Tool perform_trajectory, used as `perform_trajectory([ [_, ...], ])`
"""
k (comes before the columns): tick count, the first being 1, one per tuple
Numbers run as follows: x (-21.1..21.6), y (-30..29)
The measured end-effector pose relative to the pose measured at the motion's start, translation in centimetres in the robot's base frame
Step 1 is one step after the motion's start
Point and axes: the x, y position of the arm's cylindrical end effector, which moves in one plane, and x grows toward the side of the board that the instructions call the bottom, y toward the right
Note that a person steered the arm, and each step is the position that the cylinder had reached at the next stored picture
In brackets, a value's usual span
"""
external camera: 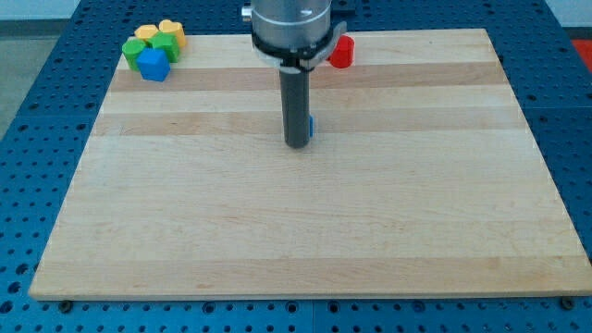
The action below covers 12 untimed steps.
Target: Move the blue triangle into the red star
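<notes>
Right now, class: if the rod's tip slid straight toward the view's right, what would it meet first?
My tip would meet the blue block first; only a sliver shows beside the rod, apparently touching. The red block lies farther toward the view's top, though depth is uncertain.

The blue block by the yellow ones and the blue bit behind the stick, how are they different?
The blue cube shows whole; the blue triangle is mostly hidden behind my tip, only a sliver peeking out. The blue cube sits at the view's top left, touching the green block in a cluster; the blue triangle sits alone near the middle, right beside my tip. Both are blue and rest on the wooden board.
</notes>
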Motion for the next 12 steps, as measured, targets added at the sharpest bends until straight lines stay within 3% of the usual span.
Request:
perform_trajectory([
  [3,-8.9,-1.8],
  [4,-9.5,-3.9],
  [6,-9.6,1.5],
  [9,-14.1,0.7],
  [10,-12.3,2.2],
  [11,-9.5,12.9],
  [12,-13.4,24.7],
])
